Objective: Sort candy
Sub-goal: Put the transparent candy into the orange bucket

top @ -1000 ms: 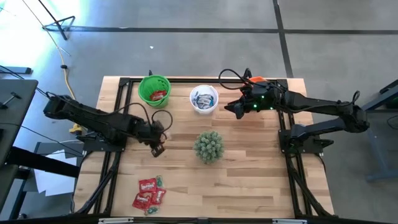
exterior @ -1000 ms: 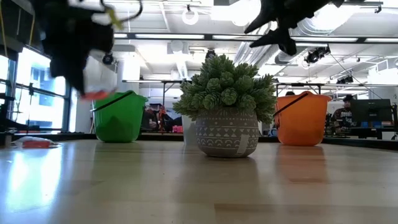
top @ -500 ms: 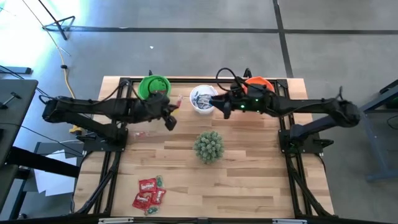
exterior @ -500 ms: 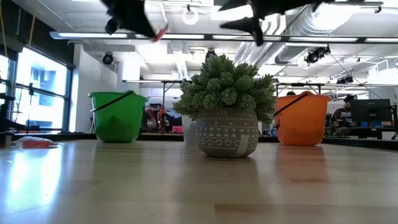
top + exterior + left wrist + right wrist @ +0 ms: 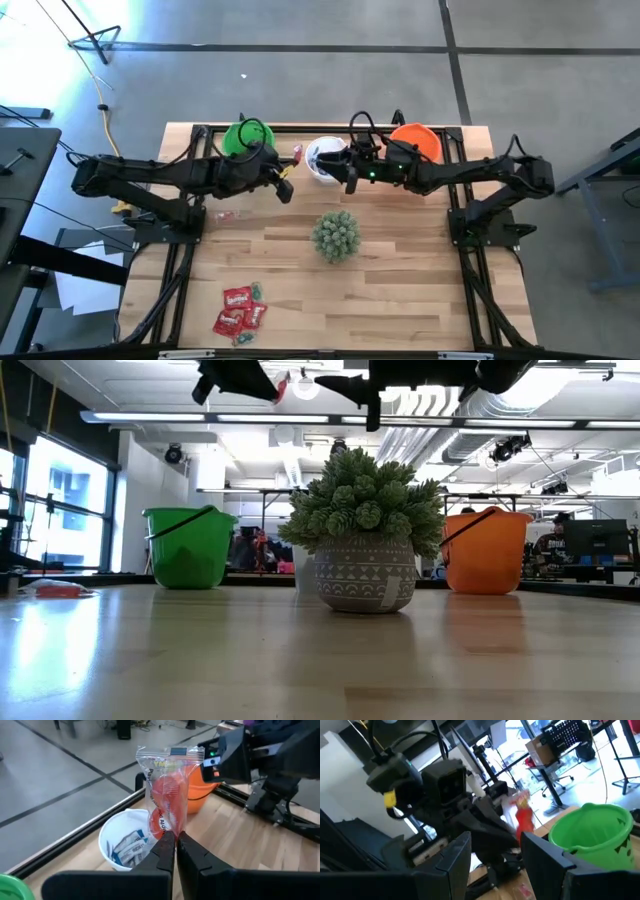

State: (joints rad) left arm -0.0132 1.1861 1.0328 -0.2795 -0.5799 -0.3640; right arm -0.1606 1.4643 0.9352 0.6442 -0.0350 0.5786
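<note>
My left gripper (image 5: 176, 840) pinches a red candy packet (image 5: 167, 800) above the white cup (image 5: 125, 840); my right gripper's (image 5: 495, 855) jaws are spread beside it.

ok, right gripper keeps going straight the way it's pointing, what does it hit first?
Most likely the red candy packet pinched in the shut left gripper, which sits dead ahead of the open right gripper above the white cup. Depth between them is unclear.

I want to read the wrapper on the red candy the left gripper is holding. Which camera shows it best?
The left wrist view: the red candy fills the frame, pinched by the shut left gripper. In the high view it is a speck, in the low view a sliver, in the right wrist view blurred.
</note>
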